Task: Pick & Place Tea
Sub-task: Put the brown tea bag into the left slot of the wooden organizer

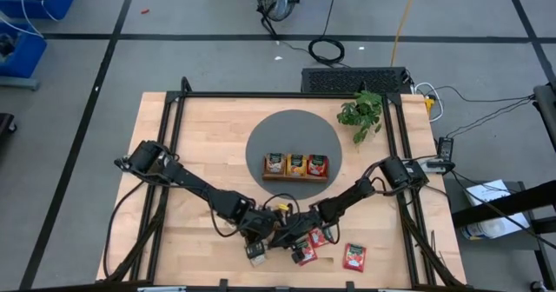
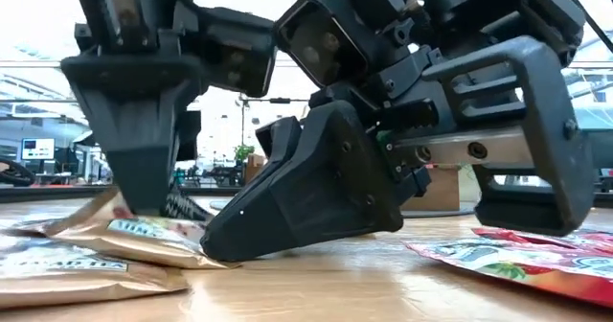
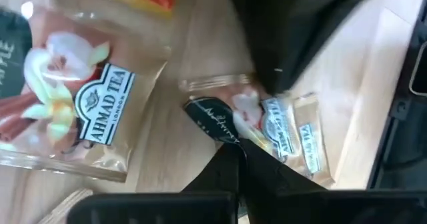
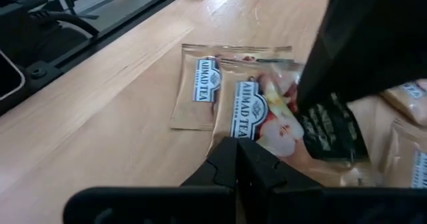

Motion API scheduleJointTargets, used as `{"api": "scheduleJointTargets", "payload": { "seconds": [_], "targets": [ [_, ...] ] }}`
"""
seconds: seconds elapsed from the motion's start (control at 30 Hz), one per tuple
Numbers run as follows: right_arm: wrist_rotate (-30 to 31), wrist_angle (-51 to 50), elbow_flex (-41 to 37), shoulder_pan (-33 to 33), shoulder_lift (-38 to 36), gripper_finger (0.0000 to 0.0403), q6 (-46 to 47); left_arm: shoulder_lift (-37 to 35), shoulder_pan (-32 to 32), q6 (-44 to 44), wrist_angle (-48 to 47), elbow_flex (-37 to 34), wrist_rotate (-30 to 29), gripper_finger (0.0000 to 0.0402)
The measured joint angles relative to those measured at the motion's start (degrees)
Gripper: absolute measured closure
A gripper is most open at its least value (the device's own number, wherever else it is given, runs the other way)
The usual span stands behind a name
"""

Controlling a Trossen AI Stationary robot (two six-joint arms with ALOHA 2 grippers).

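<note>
Low centre of the high view, the left pincer (image 3: 235,159) is clenched on a cream tea sachet (image 3: 267,121) lying on the bench (image 1: 200,144), likely to lift it toward the tray (image 1: 296,165); the right pincer (image 4: 238,159) waits beside it, clenched and empty

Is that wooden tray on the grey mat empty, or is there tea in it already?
Filled: in the high view the wooden tray shows a sachet in each of its three compartments, cream, yellow and red.
</note>
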Motion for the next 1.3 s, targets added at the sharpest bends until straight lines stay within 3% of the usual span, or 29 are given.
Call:
{"api": "scheduleJointTargets", "payload": {
  "seconds": [0.3,0.5,0.63,0.9,1.07,1.3],
  "targets": [
    [-0.3,7.4,-0.1,1.5,-0.2,0.0402,-1.7,-0.3,-2.9,6.3,-21.8,13.5,-9.4,0.0393],
    [0.3,0.8,-2.7,1.8,-7.0,0.0378,1.0,-0.3,-6.5,7.7,-30.0,20.0,-17.8,0.0395],
    [0.2,4.7,-8.6,2.0,-14.3,0.0347,2.9,-0.3,-9.0,7.8,-29.1,20.5,-24.5,0.0395],
    [1.6,23.8,-22.2,4.2,-24.4,0.0286,3.6,-0.3,-14.5,7.7,-25.4,20.5,-39.2,0.0394],
    [4.9,29.3,-23.2,4.0,-25.2,0.0259,10.3,0.1,-15.0,8.5,-20.9,20.5,-40.1,0.0395],
    [3.4,17.1,-16.4,2.7,-24.6,0.0237,11.2,1.7,-14.7,9.3,-19.8,20.5,-38.6,0.0395]
  ]
}}
